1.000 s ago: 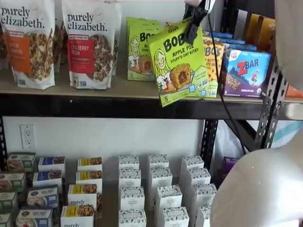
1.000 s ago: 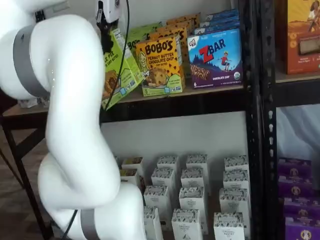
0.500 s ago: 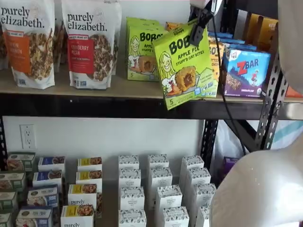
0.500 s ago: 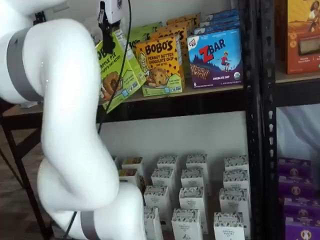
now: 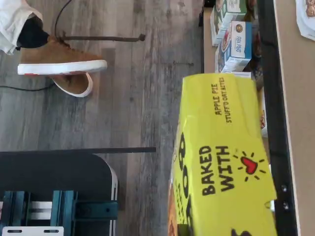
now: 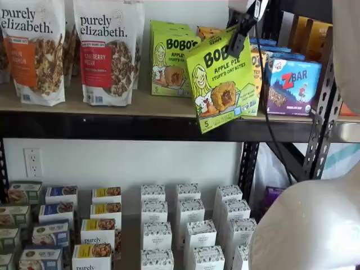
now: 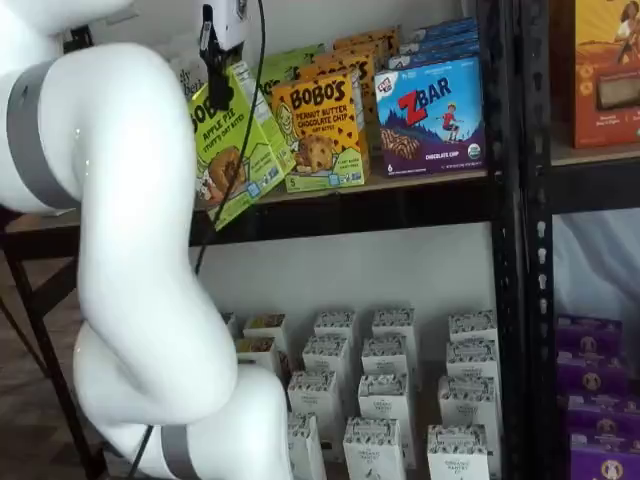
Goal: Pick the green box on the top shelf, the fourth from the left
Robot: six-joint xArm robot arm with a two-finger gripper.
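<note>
While the gripper [image 6: 241, 32] clasps the green box [image 6: 221, 80] by its upper edge, the box hangs tilted in front of the top shelf [image 6: 140, 125], clear of the board, beside the orange box [image 7: 320, 130] in both shelf views.

The robot's arm [image 7: 130, 260] is a thick, glossy white tube of rounded, bulging segments, with smooth curved shells that catch soft highlights. Flat grey bands ring it at the joints: one near the upper bend, another low down. In a shelf view a broad white rounded shell [image 6: 306, 225] fills the lower corner. The gripper [image 7: 215, 90] has a white body with a small dark marking and black fingers. A thin black cable [image 6: 264, 107] hangs beside it.
</note>
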